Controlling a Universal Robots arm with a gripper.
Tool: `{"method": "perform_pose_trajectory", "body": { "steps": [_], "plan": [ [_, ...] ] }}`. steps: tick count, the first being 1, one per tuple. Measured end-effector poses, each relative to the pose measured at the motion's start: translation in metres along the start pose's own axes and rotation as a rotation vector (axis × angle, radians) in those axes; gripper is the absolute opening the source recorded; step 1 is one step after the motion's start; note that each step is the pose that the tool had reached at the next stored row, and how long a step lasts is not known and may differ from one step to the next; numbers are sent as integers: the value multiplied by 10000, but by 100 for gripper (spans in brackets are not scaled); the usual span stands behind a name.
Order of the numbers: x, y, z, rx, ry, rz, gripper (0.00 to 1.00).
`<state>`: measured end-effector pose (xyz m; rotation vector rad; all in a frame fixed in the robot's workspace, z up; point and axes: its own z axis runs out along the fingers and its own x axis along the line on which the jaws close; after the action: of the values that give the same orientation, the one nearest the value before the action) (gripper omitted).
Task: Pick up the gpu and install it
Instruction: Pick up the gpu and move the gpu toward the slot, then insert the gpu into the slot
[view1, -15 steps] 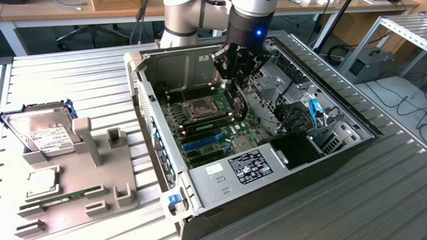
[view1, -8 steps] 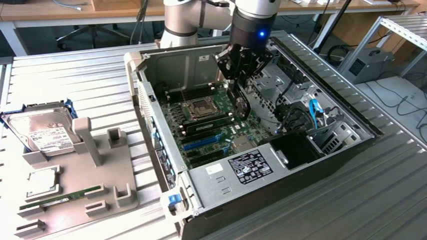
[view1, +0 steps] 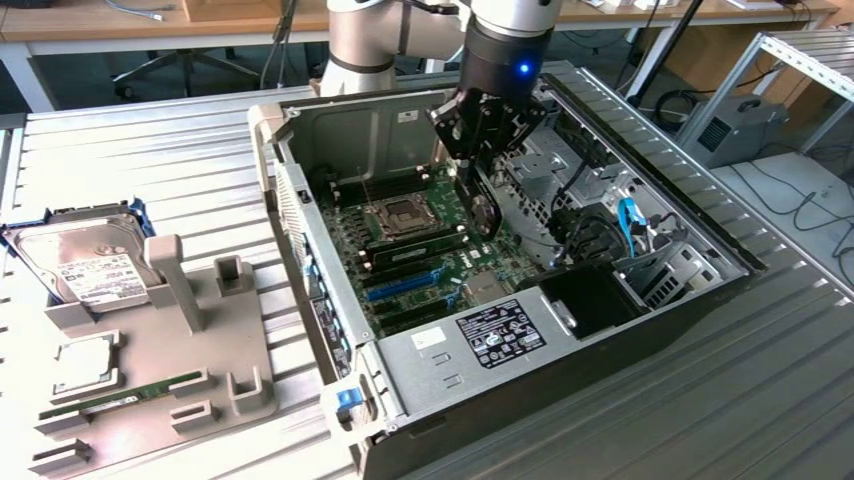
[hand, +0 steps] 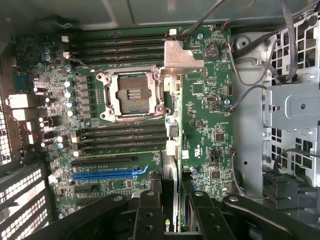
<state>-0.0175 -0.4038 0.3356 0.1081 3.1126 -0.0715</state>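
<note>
Watching remotely, I see the gripper (view1: 481, 152) mostly closed, its fingers (hand: 149, 212) clamped on the top edge of the graphics card (view1: 478, 208). The card hangs upright inside the open computer case (view1: 283, 150), above the motherboard (view1: 434, 262) and just beside the processor socket (view1: 400, 218). I cannot tell whether its lower edge touches the board. A blue slot (hand: 107, 175) lies close to the card. A metal drive cage (hand: 295, 105) and loose wiring, including a blue cable (view1: 625, 220), crowd the case's long side at the exterior view's right. The power supply (view1: 494, 340) fills the near corner. The case lies on its side on a ribbed metal table (view1: 160, 150). Toward the table edge at the exterior view's left, a grey holder (view1: 227, 350) carries a hard drive (view1: 87, 265) and a memory stick (view1: 127, 392). Wooden desks (view1: 174, 15) line the back of the room, and a grey box (view1: 731, 125) sits on the floor. The case walls rise on every side of the board. The freest space is above its middle strip, between the socket and the cage.
</note>
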Motion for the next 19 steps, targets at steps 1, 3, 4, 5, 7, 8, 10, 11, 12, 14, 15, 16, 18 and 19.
{"method": "perform_pose_trajectory", "body": {
  "steps": [1, 3, 4, 5, 7, 8, 10, 11, 12, 14, 15, 16, 18, 19],
  "plan": [
    [0, 0, 0, 0, 0, 0, 26],
    [0, 0, 0, 0, 0, 0, 26],
    [0, 0, 0, 1, 0, 0, 26],
    [0, 0, 0, 0, 0, 0, 26],
    [0, 0, 0, 0, 0, -13, 26],
    [0, 0, 0, -2, -3, -68, 26],
    [-1, 0, 0, -6, -9, -198, 26],
    [0, 0, 0, -10, -16, -347, 26],
    [0, 0, 0, -14, -22, -492, 26],
    [0, 0, 0, -21, -34, -769, 26],
    [0, 0, 0, -24, -39, -878, 26],
    [0, 0, 0, -27, -44, -982, 26],
    [0, 0, 0, -34, -56, -1245, 26],
    [0, 0, 0, -37, -61, -1355, 26]
  ]
}}
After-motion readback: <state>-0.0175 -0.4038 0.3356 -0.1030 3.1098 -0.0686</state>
